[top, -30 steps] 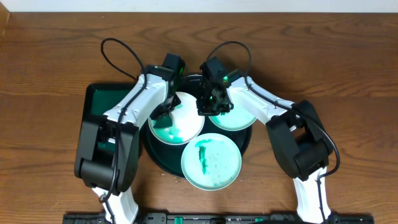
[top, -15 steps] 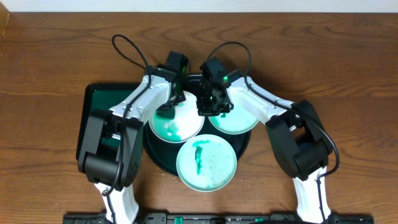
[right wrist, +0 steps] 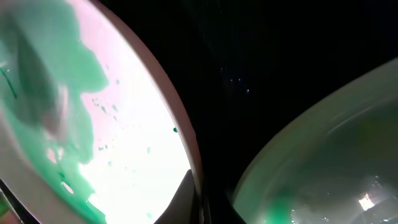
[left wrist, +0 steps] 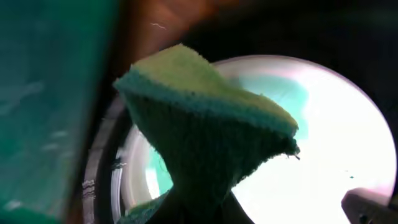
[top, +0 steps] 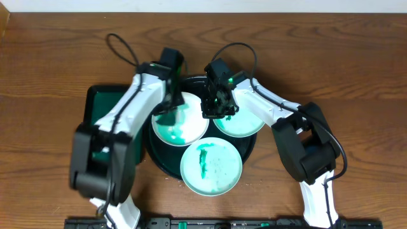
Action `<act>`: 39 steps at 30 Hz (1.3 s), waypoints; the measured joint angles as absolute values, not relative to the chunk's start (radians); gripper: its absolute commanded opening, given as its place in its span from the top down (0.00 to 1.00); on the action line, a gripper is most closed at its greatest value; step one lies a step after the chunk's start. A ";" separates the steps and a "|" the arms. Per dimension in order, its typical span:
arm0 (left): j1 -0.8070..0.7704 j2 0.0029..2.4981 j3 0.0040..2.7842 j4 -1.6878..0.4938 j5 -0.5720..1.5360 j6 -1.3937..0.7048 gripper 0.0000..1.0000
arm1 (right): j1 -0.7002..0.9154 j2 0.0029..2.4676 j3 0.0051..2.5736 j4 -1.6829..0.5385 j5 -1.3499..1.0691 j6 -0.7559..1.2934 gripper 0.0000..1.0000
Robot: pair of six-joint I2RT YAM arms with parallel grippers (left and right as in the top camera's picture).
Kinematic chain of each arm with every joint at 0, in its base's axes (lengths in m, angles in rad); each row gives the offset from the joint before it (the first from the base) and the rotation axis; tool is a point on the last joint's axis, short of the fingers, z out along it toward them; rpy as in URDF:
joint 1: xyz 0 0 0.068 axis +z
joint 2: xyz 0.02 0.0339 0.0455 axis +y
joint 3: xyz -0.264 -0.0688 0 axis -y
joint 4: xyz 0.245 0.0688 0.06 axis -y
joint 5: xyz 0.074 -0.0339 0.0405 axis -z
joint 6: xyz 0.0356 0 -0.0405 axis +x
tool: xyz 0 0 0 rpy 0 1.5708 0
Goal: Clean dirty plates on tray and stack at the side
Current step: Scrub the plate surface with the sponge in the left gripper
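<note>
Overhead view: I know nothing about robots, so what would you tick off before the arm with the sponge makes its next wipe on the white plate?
1. Green sponge held in the left pincer: ok, it sits pinched there.
2. Sponge over the white round plate: ok.
3. White plate clean: not ok, a green smear covers part of it.
4. Right pincer holding that plate's rim: cannot tell. It is at the rim, but the grip is hidden.
5. Pale mint round plate at the front fully inside the large round black tray: not ok, it overhangs the rim.
</note>
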State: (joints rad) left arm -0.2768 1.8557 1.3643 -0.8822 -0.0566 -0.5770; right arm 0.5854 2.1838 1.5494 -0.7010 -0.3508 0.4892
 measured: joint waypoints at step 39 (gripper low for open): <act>-0.273 1.977 1.343 -0.587 -0.128 -0.525 0.93 | 0.606 2.183 1.553 -0.702 -0.307 0.516 0.99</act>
State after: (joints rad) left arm -0.2726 1.9774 1.3430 -0.5865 -0.1276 -0.5247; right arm 0.6056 2.1834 1.5532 -0.7025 -0.3069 0.5163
